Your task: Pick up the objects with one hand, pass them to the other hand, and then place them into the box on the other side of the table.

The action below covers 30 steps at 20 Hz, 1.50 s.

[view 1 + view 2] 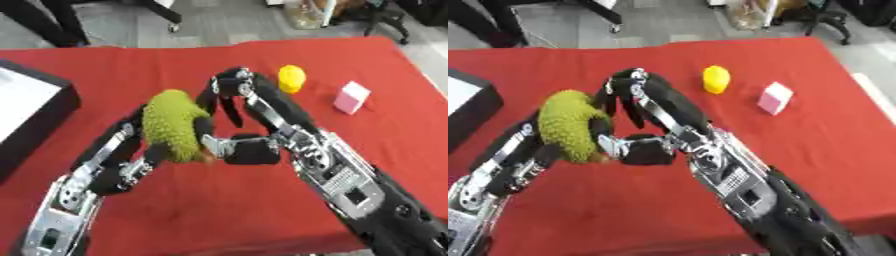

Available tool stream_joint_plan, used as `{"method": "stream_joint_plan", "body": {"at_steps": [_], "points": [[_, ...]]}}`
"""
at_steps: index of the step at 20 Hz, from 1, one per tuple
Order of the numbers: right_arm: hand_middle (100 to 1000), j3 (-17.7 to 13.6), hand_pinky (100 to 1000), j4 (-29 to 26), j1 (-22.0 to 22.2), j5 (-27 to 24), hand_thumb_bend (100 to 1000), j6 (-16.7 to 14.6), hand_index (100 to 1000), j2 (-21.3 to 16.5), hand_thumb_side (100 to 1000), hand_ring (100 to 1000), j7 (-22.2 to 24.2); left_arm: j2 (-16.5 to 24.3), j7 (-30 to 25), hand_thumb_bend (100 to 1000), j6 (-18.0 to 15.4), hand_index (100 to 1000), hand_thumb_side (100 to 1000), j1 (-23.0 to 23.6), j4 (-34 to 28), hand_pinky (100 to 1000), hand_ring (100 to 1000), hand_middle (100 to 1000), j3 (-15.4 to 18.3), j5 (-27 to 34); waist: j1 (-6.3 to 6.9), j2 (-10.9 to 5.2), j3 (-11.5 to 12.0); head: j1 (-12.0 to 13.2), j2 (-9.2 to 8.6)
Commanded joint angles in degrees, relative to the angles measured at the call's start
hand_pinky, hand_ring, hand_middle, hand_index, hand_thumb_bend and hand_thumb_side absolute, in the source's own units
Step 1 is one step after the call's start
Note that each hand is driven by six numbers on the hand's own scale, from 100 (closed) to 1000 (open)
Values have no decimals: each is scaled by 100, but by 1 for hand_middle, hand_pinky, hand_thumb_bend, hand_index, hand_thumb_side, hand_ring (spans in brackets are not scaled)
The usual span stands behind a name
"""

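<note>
Left eye view, mid-frame: the spiky green durian toy (pixel 175 125) sits between my hands; left hand (pixel 131 145) curled behind it, right hand (pixel 232 107) curled around its front; handover underway; next, one releases, probably toward the black box (pixel 39 117) at left.

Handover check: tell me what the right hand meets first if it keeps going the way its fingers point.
Probably the green spiky fruit: the right hand points left at it; contact is unclear.
</note>
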Motion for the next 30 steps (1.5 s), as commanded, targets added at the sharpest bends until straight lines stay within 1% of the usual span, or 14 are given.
{"method": "stream_joint_plan", "body": {"at_steps": [1, 5, 10, 20, 26, 30], "points": [[394, -92, 691, 129, -74, 122, 100, 23, 207, 50, 100, 191, -164, 93, -161, 271, -47, 1000, 727, -30, -199, 771, 911, 947, -60, 68, 5, -50, -5, -24, -17], [391, -78, 689, 291, -109, 271, 100, 102, 206, 104, 100, 186, -244, 124, -319, 266, -74, 1000, 726, -29, -244, 771, 911, 943, -75, 153, 4, -49, -2, -50, -17], [387, -52, 685, 420, -131, 366, 100, 232, 205, 165, 100, 182, -309, 126, -469, 250, -66, 972, 721, -65, -265, 768, 903, 915, -101, 276, 0, -49, 2, -73, -17], [387, 113, 685, 356, -171, 288, 100, 185, 204, 181, 100, 178, -140, 65, -459, 228, -17, 977, 714, -157, -212, 767, 901, 918, -136, 279, -14, -58, 7, -84, -17], [386, 133, 685, 297, -169, 224, 100, 192, 203, 176, 100, 178, -99, 35, -352, 217, 24, 981, 713, -176, -128, 767, 905, 921, -117, 126, -19, -52, 10, -78, -17], [385, 128, 684, 262, -168, 203, 100, 206, 202, 173, 100, 179, -108, 28, -164, 195, 51, 986, 737, -191, -51, 769, 910, 924, -85, -234, -22, -44, 9, -68, -17]]}}
